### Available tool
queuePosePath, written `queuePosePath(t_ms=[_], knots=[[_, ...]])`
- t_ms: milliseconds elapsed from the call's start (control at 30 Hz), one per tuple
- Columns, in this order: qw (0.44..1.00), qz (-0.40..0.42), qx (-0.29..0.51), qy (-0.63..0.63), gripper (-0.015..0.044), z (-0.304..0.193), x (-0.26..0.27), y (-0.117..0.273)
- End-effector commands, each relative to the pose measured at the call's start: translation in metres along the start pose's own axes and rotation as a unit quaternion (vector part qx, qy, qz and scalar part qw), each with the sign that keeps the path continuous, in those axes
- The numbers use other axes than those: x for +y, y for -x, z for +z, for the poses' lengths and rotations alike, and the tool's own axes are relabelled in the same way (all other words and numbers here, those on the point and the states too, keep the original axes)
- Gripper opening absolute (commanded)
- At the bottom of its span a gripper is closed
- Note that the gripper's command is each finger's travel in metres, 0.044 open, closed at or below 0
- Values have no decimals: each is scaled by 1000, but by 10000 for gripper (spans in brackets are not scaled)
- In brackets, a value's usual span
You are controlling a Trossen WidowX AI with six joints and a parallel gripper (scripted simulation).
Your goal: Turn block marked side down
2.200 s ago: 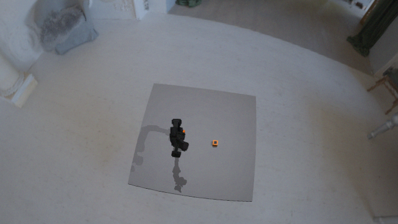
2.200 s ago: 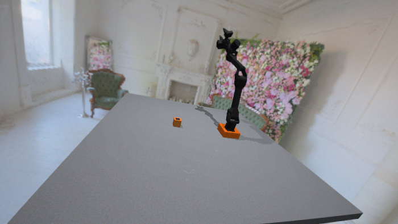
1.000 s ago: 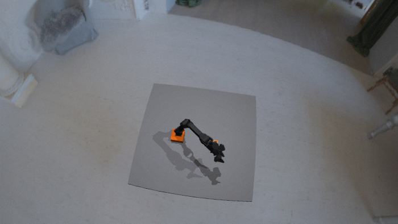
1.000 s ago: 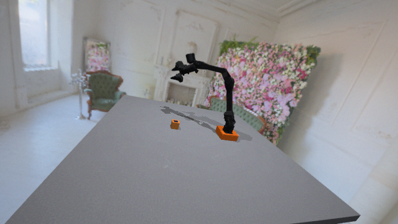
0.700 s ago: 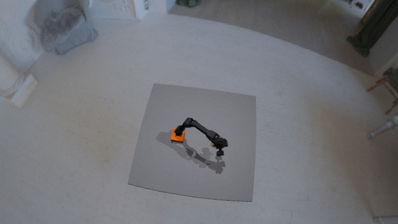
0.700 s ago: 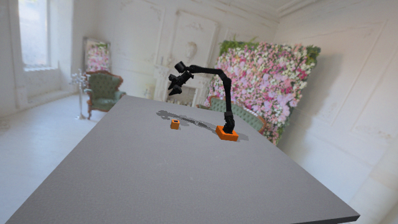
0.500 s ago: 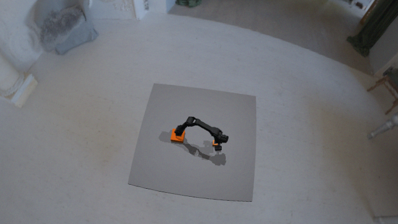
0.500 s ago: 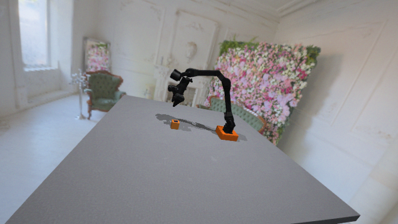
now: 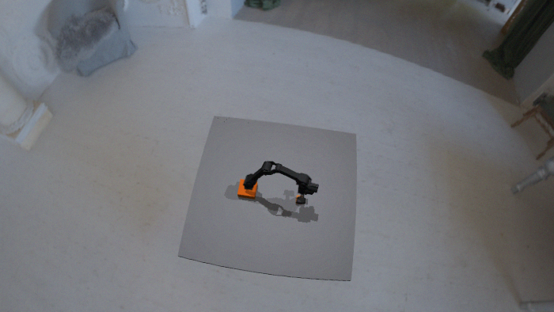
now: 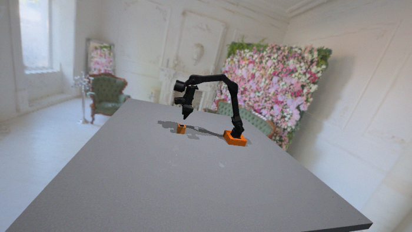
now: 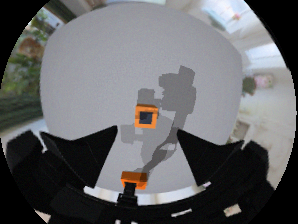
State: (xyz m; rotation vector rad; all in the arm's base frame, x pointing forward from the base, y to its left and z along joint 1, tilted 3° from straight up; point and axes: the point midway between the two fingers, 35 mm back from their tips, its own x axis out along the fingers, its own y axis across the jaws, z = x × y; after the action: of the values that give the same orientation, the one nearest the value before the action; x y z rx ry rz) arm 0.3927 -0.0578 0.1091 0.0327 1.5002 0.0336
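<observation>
One block (image 10: 181, 128) on table (image 10: 176, 182) — dark mark up; gripper (image 10: 186, 113) above — jaws spread, holding nothing.
</observation>
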Motion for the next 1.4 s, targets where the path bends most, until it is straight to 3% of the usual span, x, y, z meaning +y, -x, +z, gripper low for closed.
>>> queuePosePath(t_ms=[0,1300,1367], knots=[[1000,1,15,-3,440,-5,1,-29],[1000,1,15,-3,440,-5,1,-83],[1000,1,15,-3,387,-5,1,-83]])
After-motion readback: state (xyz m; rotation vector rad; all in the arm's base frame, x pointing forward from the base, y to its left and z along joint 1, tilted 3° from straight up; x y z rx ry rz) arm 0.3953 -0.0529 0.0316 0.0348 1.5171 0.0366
